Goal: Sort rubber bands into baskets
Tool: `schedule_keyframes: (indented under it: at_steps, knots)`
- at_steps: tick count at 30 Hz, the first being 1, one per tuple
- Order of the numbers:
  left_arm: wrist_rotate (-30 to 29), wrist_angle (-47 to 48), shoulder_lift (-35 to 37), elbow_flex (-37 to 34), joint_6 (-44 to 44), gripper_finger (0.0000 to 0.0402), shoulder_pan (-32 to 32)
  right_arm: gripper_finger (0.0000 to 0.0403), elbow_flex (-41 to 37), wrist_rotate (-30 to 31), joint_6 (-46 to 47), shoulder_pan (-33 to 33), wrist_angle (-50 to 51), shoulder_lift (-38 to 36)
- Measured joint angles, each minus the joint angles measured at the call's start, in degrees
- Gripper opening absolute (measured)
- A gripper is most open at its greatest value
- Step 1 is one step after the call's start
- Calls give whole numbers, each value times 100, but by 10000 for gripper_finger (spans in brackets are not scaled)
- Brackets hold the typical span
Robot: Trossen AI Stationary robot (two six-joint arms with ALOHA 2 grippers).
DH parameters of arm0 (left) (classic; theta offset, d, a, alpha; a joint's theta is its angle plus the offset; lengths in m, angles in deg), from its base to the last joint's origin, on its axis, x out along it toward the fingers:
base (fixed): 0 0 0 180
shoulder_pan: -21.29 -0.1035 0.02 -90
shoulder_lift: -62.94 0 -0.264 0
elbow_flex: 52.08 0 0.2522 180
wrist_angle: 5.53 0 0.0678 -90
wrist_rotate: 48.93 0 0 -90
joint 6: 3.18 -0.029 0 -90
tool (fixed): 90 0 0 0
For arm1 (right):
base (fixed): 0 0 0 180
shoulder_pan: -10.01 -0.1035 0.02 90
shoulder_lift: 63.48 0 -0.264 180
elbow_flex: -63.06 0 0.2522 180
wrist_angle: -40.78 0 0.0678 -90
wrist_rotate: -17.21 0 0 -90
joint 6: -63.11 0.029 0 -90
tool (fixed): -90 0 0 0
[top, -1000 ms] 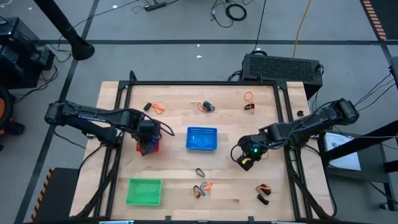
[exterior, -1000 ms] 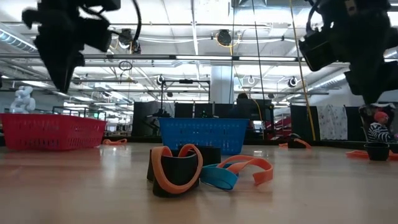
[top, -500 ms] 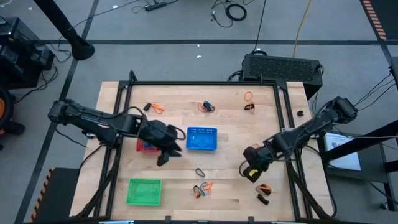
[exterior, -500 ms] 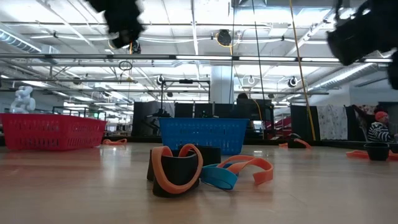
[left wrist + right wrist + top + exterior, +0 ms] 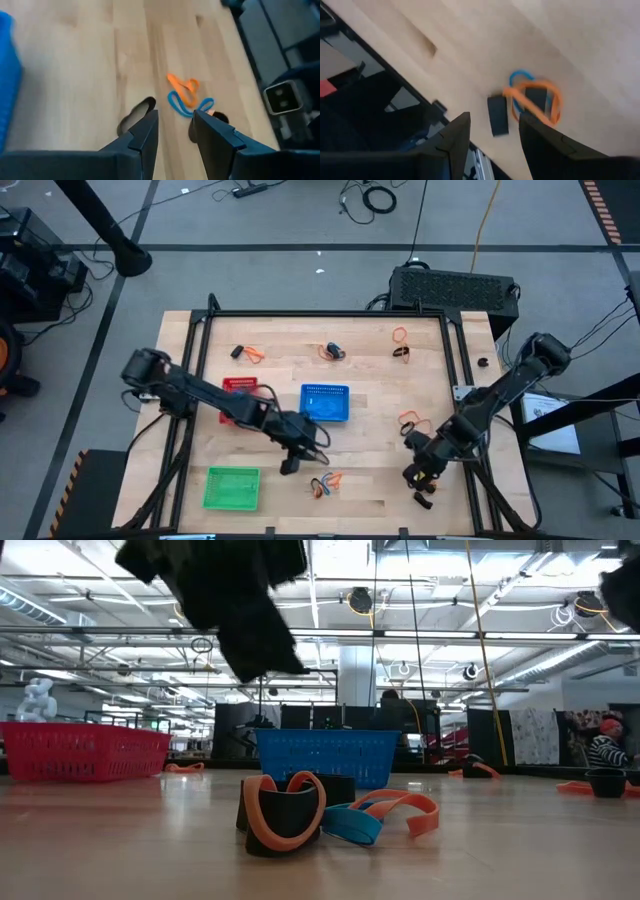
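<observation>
1. Blue basket point(image 5: 325, 403) sits mid-table in the high view, red basket point(image 5: 238, 387) at its 9 o'clock, green basket point(image 5: 232, 487) at its 7 o'clock. Left gripper point(image 5: 291, 464) hangs above a tangle of rubber bands point(image 5: 325, 482); right gripper point(image 5: 416, 475) is near a black band point(image 5: 423, 500).
2. Low view: orange, black and blue bands point(image 5: 335, 812) lie before the blue basket point(image 5: 328, 757).
3. Left wrist view: fingers point(image 5: 144, 137) narrowly parted, empty, over a black band point(image 5: 136, 114).
4. Right wrist view: fingers point(image 5: 454, 140) parted, empty, above a black strip point(image 5: 497, 115) and orange loop point(image 5: 535, 102).

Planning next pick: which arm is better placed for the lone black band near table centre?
Left. The left gripper hovers right beside the black band, jaws open and empty, with the band just ahead of them in its wrist view. The right gripper sits over a separate cluster near the table's right edge.
</observation>
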Motion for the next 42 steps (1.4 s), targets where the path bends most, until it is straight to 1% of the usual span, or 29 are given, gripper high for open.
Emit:
schedule_keyframes:
  at_steps: [3, 7, 15, 20, 26, 31, 35, 38, 42]
  knots:
    - [-41, -10, -347, 272, -297, 130, 224, 161, -2, -1, 66, -251, 8, 0]
    - [-393, 83, -867, 791, -590, 130, 458, 161, 0, 225, 74, -479, 61, 0]
    - [-456, 607, -1774, 1699, -689, 130, 479, 161, 0, 269, -150, -529, 90, 2]
    - [-620, 624, -2182, 1889, -693, 130, 518, 161, 0, 263, -382, -527, 82, 1]
    - [-737, 613, -2259, 1926, -688, 130, 511, 161, 2, 253, -530, -527, 94, 2]
    - [-569, 628, -2205, 1926, -698, 130, 513, 161, 2, 254, -532, -527, 97, 2]
    - [-346, 981, -2206, 1926, -730, 130, 513, 161, 2, 258, -532, -527, 94, 2]
    - [-321, 1249, -2193, 1942, -740, 130, 512, 161, 2, 262, -532, -526, 96, 2]
    - [-316, 1341, -2188, 1943, -741, 130, 511, 161, 2, 374, -532, -521, 94, 2]
